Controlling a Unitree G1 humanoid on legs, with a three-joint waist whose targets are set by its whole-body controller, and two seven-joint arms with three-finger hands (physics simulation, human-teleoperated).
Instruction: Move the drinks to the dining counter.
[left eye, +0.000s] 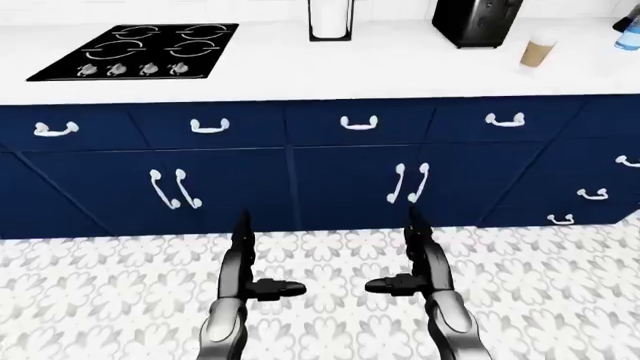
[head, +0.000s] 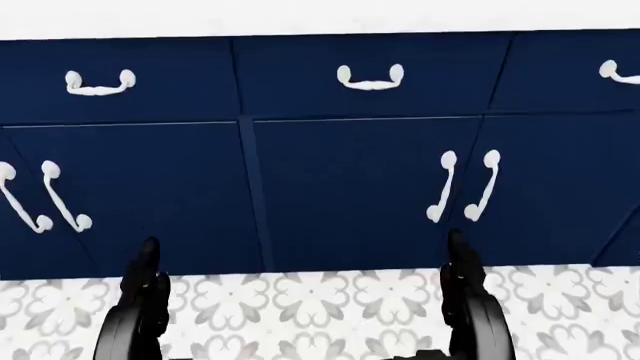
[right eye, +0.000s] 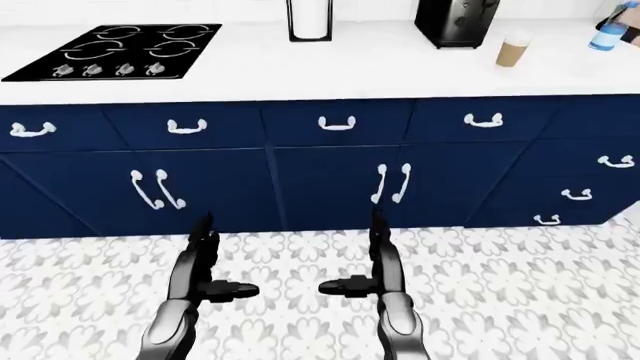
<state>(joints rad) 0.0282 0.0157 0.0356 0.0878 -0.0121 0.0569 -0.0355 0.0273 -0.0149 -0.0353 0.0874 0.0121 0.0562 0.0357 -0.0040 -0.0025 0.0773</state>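
The head view looks low and shows only the blue cabinet fronts, the patterned floor and the backs of both hands, so the worktop's contents appear in the eye views alone. At the right edge of the right-eye view, 1 blue bottle (right eye: 611, 30) is cut off by the frame, and its shape is hard to make out. Left of it stands 1 paper coffee cup (left eye: 539, 49) with a white lid, upright on the white worktop (left eye: 330, 71). Near the cup, toward the top, is 1 black appliance (left eye: 476, 21), its upper part cropped. 1 paper towel holder (left eye: 330, 19) is likewise cut off at the top. 1 black stove (left eye: 140, 51) with 4 burners lies at the left.

The left hand (left eye: 243, 262) and right hand (left eye: 420, 259) hang over the floor (left eye: 560, 300), well apart from both drinks, fingers spread and holding nothing, thumbs pointing toward each other.
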